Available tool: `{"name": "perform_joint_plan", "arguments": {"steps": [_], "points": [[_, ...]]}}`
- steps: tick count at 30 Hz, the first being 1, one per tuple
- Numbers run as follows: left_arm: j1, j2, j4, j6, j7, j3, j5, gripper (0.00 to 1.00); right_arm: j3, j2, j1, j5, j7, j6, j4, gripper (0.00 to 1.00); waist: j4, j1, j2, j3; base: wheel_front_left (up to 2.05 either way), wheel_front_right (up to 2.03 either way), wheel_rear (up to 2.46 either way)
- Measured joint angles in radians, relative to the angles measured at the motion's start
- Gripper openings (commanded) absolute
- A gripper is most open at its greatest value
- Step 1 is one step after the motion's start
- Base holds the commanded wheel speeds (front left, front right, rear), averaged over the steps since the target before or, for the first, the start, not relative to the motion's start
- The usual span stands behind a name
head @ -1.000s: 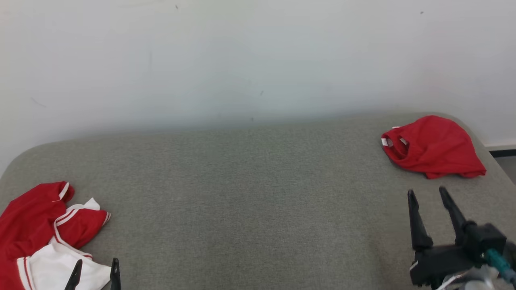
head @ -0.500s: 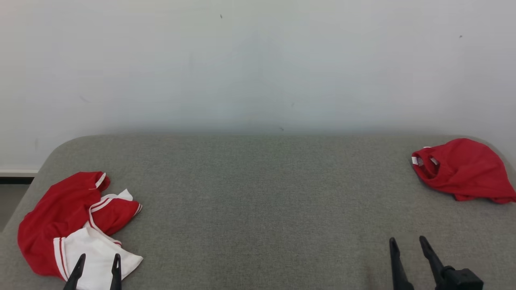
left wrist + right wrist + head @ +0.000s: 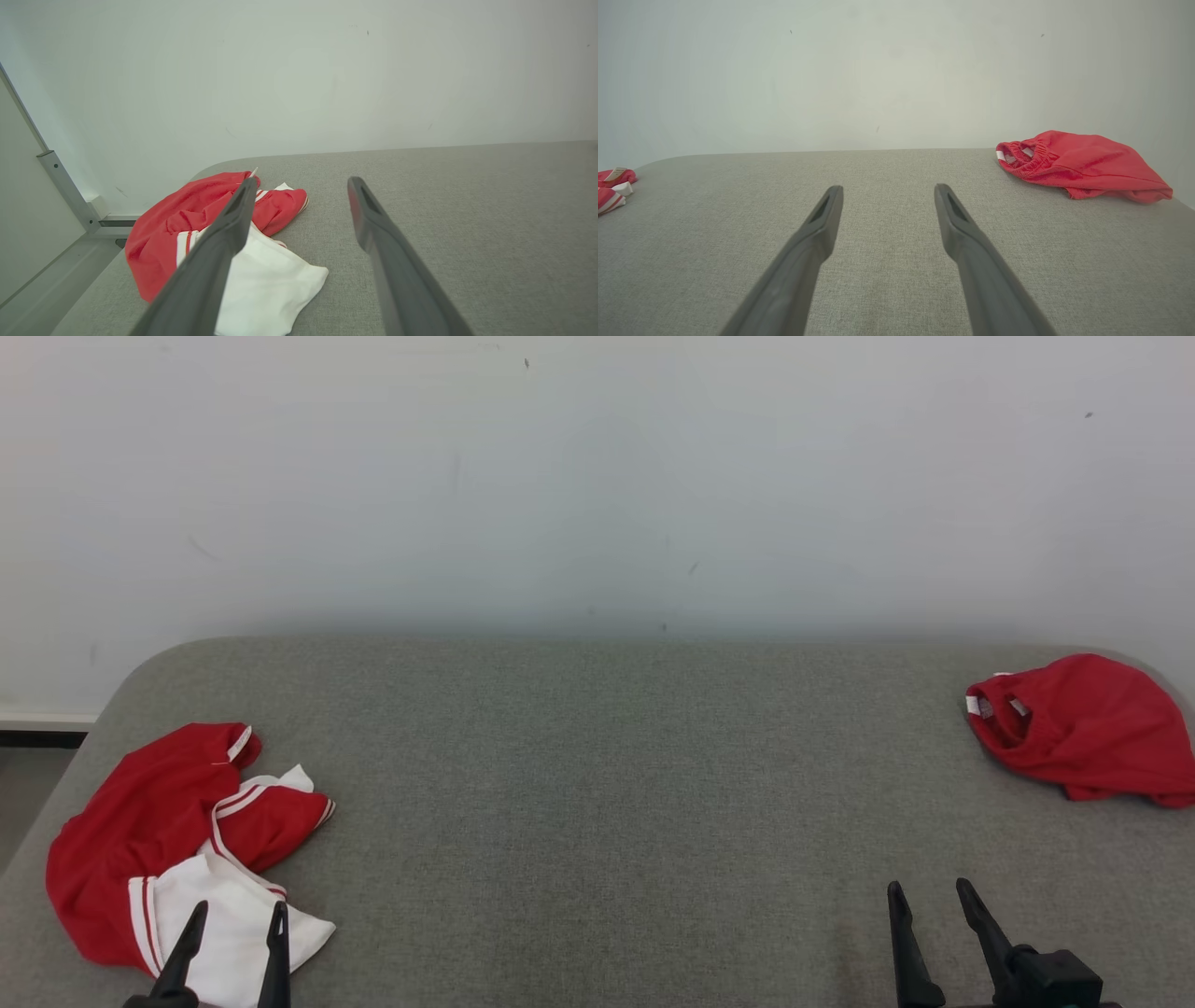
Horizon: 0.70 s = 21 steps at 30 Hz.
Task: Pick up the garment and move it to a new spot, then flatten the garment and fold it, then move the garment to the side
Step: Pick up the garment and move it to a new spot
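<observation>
Your left gripper (image 3: 238, 910) has its fingers spread and empty, at the near edge of the crumpled red-and-white garment (image 3: 140, 821) on the left end of the tabletop (image 3: 597, 784). Your right gripper (image 3: 930, 889) is spread too, over bare surface. A bunched red garment (image 3: 1092, 728) lies far right. As I judge it, pickup, flattening, folding and setting aside are all yet to do.

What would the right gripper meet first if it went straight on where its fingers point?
Nothing close. Ahead of the right gripper lies bare grey cushion, then the white wall; it may graze the cushion's far part first, though depth is unclear. The red garment lies right of that line.
</observation>
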Motion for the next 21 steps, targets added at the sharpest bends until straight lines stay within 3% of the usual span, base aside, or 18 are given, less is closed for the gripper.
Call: {"name": "perform_joint_plan", "arguments": {"steps": [21], "points": [[-0.001, -0.013, 0.019, -0.007, 0.0, 0.002, -0.023, 1.0, -0.001, -0.021, -0.016, -0.019, 0.0, 0.0, -0.037, 1.0, -0.075, 0.0, 0.0, 0.017, 0.0, 0.0, 0.0]]}}
